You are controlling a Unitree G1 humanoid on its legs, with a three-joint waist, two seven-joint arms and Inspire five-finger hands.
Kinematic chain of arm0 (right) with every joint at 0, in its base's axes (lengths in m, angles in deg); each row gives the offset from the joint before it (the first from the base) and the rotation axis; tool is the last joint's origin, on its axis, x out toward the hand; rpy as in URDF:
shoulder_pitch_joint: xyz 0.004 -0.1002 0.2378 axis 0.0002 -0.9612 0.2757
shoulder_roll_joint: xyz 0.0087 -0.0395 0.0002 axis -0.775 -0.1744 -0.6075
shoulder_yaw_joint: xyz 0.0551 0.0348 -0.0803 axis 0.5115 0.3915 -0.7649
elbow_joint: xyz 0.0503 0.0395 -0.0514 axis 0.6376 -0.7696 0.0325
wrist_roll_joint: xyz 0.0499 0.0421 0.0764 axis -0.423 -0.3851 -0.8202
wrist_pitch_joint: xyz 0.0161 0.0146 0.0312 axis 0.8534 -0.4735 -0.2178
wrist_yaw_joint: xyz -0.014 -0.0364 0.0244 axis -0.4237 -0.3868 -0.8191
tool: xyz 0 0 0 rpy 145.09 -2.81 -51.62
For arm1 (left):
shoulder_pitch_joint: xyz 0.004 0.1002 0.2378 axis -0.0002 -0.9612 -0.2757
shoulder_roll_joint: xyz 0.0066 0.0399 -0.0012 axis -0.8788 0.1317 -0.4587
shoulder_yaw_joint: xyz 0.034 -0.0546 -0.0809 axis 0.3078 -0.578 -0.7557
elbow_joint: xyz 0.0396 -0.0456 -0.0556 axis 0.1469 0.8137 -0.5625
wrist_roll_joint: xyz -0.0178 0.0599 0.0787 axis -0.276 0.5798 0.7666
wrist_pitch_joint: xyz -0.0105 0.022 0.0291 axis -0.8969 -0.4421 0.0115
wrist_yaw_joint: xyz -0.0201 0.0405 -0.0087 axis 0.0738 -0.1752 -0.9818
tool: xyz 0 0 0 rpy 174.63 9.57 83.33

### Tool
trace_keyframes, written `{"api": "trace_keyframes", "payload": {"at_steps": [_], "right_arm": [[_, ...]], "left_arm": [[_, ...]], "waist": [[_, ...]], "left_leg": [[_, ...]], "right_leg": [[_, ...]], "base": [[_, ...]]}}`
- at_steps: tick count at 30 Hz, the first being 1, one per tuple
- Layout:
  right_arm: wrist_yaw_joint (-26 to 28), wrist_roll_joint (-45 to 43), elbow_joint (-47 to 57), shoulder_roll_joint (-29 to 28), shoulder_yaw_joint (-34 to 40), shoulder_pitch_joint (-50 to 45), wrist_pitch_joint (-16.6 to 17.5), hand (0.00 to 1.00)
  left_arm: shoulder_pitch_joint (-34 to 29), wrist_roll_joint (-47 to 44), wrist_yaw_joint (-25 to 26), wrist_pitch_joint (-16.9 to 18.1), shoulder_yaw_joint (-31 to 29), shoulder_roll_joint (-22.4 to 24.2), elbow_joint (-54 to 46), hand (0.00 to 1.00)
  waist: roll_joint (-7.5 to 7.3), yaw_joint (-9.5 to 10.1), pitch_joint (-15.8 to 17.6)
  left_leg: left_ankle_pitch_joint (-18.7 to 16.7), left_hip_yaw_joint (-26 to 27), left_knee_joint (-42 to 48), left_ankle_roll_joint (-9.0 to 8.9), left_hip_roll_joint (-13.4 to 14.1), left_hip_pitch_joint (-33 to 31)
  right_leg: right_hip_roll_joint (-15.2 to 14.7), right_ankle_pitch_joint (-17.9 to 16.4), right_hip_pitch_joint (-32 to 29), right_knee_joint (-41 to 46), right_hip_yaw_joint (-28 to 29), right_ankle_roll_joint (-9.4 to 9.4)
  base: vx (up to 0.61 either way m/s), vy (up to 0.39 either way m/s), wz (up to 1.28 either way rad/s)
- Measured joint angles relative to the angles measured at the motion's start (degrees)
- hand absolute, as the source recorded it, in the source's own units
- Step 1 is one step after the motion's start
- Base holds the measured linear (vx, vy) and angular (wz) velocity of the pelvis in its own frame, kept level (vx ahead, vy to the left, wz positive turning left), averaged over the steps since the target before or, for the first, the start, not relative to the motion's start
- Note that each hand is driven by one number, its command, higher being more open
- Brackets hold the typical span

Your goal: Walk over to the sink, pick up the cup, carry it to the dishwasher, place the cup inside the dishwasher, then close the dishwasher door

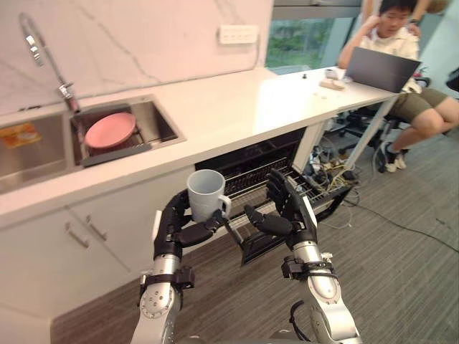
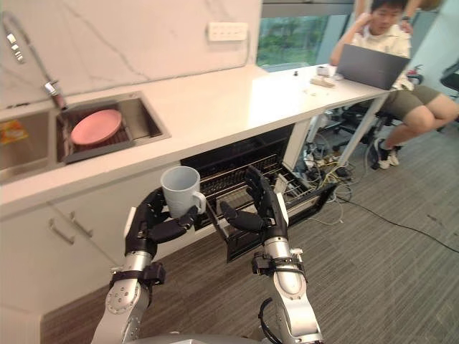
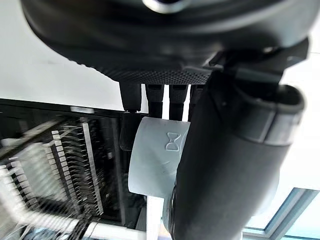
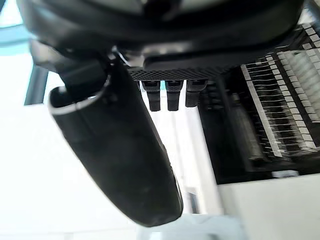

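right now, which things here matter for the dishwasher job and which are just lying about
Job: cup, held in the left hand; open dishwasher; right hand, open, near its door.
Lying about: pink plate in the sink; tap; laptop; seated person; wall socket.

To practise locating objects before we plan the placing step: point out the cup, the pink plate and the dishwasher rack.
cup [image 1: 206, 190]: left eye view, on its outer wall.
pink plate [image 1: 110, 130]: left eye view, on its centre.
dishwasher rack [image 1: 247, 177]: left eye view, on its wire tines.
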Motion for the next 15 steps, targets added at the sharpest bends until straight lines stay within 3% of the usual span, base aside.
{"api": "trace_keyframes", "payload": {"at_steps": [2,4,5,6,9,15], "right_arm": [[0.59,-1.16,-1.30,1.12,0.04,0.70,-0.02,0.90],[1.45,-1.78,-3.78,2.25,-0.05,0.99,-0.10,0.90],[1.96,-2.00,-5.03,2.68,-0.05,1.01,-0.24,0.90],[2.60,-2.13,-6.81,3.01,-0.13,1.02,-0.53,0.90],[4.89,-2.20,-7.13,3.17,-0.38,0.62,-1.29,0.90],[7.35,-3.96,-6.58,4.16,-2.35,0.78,-1.29,0.90]], "left_arm": [[1.44,0.00,0.80,0.01,-1.14,0.05,1.23,0.30],[2.56,0.00,0.94,0.05,-1.88,0.06,3.25,0.30],[3.10,0.00,1.16,0.05,-2.16,0.02,4.14,0.30],[3.55,0.00,1.68,0.05,-2.59,-0.54,5.05,0.30],[4.92,-0.01,2.02,0.04,-3.00,-2.62,6.34,0.30],[5.05,-0.02,1.99,0.12,-3.03,-4.26,6.39,0.30]], "waist": [[-0.49,0.33,0.26],[-0.49,0.46,0.45],[-0.32,0.45,0.50],[-1.14,0.75,0.75],[-3.41,-0.63,-0.26],[-3.42,-0.86,-0.40]], "left_leg": [[-1.47,-3.42,-9.80,-0.61,-2.96,-2.34],[-0.34,-7.79,-18.65,-1.43,-5.51,-2.71],[3.54,-9.82,-24.18,-1.95,-6.42,-2.21],[8.98,-9.30,-26.68,-2.62,-7.38,0.21],[10.53,-8.36,-31.33,-0.39,-10.90,2.96],[13.16,-5.98,-38.43,1.00,-13.98,7.54]], "right_leg": [[-1.15,1.19,0.83,-1.11,2.26,1.41],[-2.24,1.41,1.90,-1.23,4.31,2.02],[-2.53,1.46,2.38,-1.16,5.27,2.42],[-2.97,1.33,3.66,-1.59,7.16,4.20],[-6.46,2.56,5.61,-5.46,8.53,6.07],[-9.11,3.84,7.55,-9.45,10.38,8.12]], "base": [[0.23,0.096,-0.59],[0.21,0.193,-0.54],[0.24,0.292,-0.58],[0.22,0.272,-0.42],[0.13,0.200,-0.07],[0.03,0.092,-0.13]]}}
